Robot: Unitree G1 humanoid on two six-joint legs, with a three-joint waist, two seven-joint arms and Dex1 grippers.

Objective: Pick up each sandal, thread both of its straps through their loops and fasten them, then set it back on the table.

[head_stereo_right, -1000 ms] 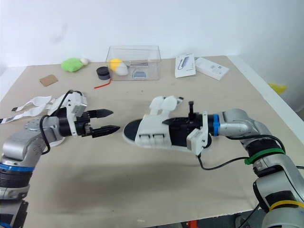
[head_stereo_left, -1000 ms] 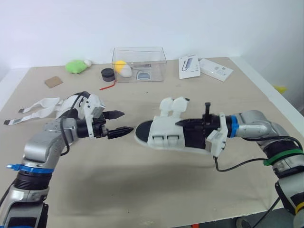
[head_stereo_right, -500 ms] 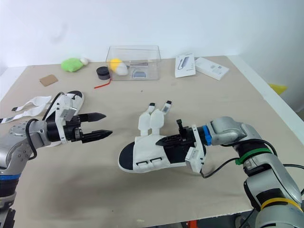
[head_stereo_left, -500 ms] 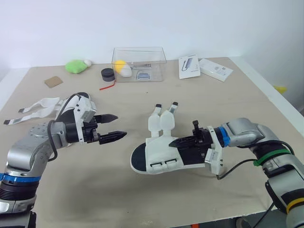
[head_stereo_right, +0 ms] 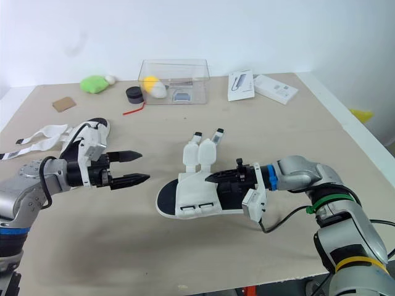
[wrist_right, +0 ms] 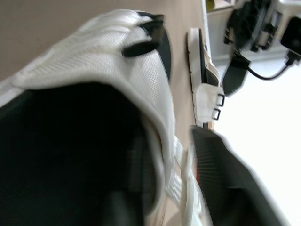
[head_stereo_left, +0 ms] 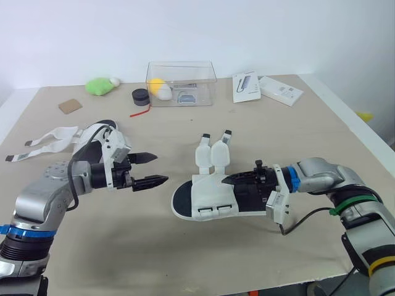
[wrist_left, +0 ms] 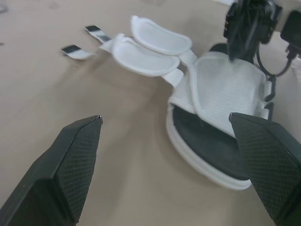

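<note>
A white sandal with a black sole [head_stereo_left: 207,200] lies flat on the table in the middle, its two loose straps [head_stereo_left: 213,154] fanned out on the far side. My right gripper [head_stereo_left: 247,184] is at its heel end, the fingers apart around the edge of the white upper [wrist_right: 141,70]. Just left of the sandal's toe, my left gripper [head_stereo_left: 160,169] hovers open and holds nothing; its wrist view looks at the sandal [wrist_left: 221,94] between both fingers [wrist_left: 70,165]. The second sandal [head_stereo_left: 92,132] lies at the left with its straps [head_stereo_left: 52,139] spread out.
At the back stand a clear box [head_stereo_left: 180,83] with small items inside, a green lump [head_stereo_left: 99,86], a black pot [head_stereo_left: 140,96] and a cardboard scrap [head_stereo_left: 69,106]. Two white packets [head_stereo_left: 247,86] [head_stereo_left: 281,90] lie at the back right, near the table's right edge.
The right arm has lowered the sandal from the air onto the table, and its fingers have spread. The left gripper has moved a little, mostly toward the front.
</note>
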